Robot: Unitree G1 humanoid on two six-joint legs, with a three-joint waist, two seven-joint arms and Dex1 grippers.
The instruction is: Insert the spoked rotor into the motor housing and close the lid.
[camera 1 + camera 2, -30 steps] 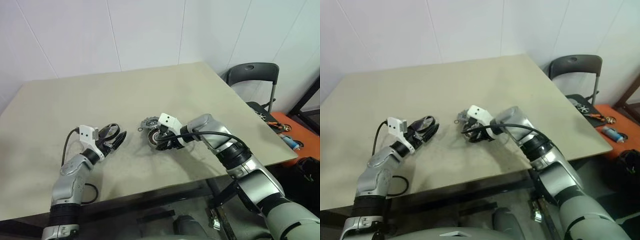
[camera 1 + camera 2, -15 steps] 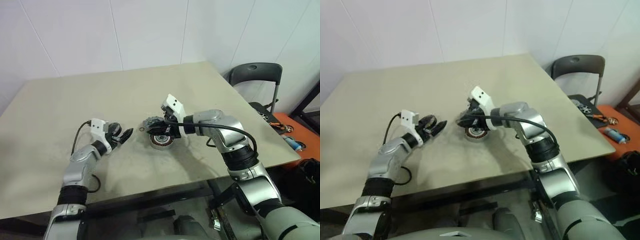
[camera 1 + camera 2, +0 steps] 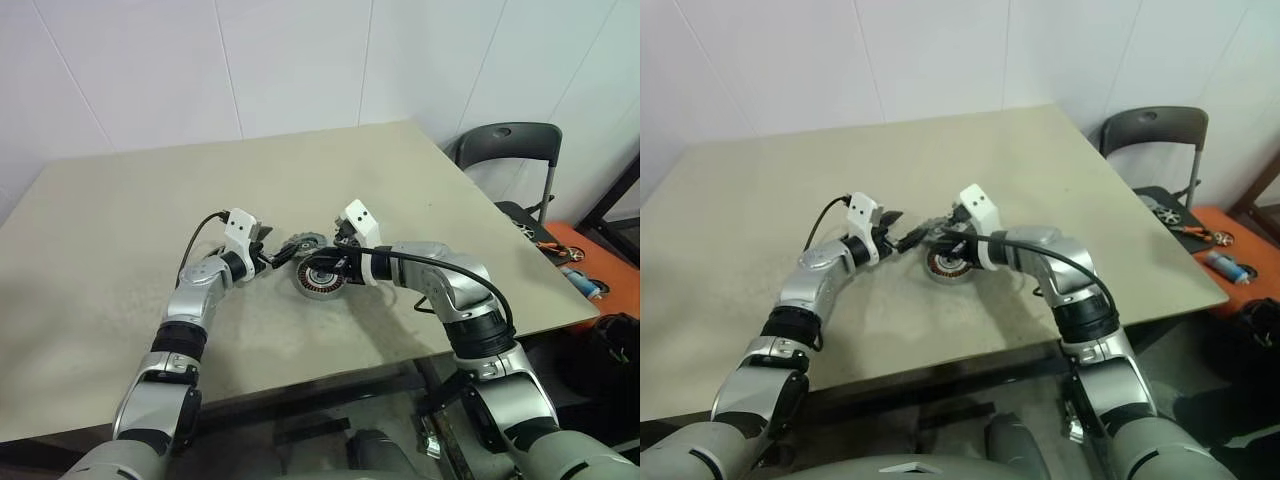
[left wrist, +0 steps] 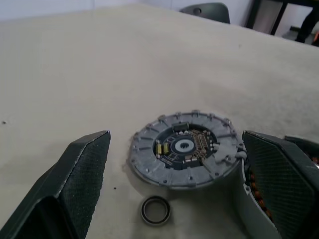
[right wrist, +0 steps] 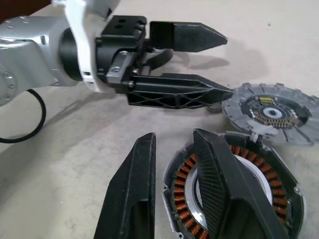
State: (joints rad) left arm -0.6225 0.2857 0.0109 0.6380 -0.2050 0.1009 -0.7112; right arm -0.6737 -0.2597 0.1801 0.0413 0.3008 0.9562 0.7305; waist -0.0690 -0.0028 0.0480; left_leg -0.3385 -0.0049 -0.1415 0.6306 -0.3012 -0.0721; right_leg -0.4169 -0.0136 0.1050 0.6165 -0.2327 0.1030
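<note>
motor housing (image 5: 271, 196): sits on the table (image 4: 75, 74) at the centre of the head views, open side up; copper windings and silver centre bearing lie bare
spoked rotor: not seated in the housing, since nothing covers the windings; the insertion is judged not yet done
lid (image 4: 184, 154): lies flat on the table just above and left of the housing in the head views, its edge against or very near the housing's rim, inner side up; not on the housing, so closing is also left to do
small black O-ring (image 4: 155, 210): on the table just beside the lid, apart from it; no part of the task
right gripper (image 5: 172, 134): comes in from the right of the head views; fingers narrow, one outside the housing's wall and one over the windings, the rim between them; judged to be pinching the rim to steady the housing
left gripper (image 4: 175, 134): comes in from the left of the head views, fingers spread wide and empty, aimed at the lid, which lies between them in the left wrist view; no contact to be seen
step in hand: judged a reach for the lid while the housing is held
progress: early; neither of the two steps shows as done
risk: if the lid goes on now, the rotor is left out
</note>
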